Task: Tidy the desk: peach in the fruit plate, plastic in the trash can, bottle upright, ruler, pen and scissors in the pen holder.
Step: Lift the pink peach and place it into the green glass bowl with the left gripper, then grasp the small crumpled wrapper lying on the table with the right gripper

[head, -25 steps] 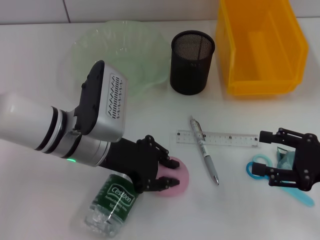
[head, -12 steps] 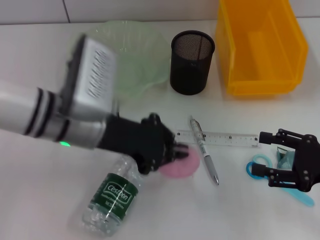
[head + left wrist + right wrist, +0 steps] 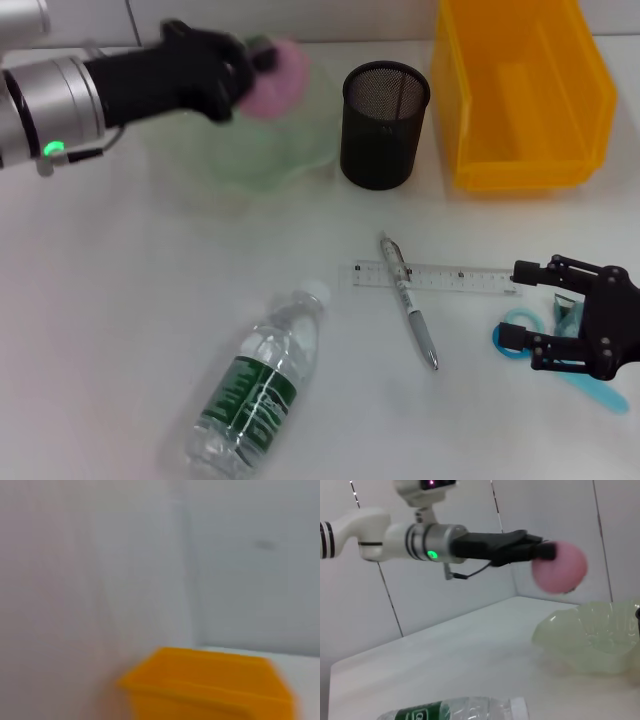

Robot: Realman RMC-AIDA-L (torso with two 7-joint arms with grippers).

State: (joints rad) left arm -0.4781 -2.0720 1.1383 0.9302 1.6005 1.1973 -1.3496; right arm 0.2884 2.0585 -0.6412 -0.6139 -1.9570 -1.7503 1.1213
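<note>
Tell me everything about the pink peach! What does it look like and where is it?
The peach is round, smooth and soft pink all over, with no leaf or stem showing. It is up in the air, off the table, held at the tip of the left gripper, whose black jaws close on its side. The right wrist view shows it hanging above the pale green fruit plate, not touching it. Nothing else touches the peach.

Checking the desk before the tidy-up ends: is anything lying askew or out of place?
Yes. The bottle lies on its side at the table's near edge. The ruler and pen lie crossed, and the scissors lie under the right hand, all outside the pen holder.
</note>
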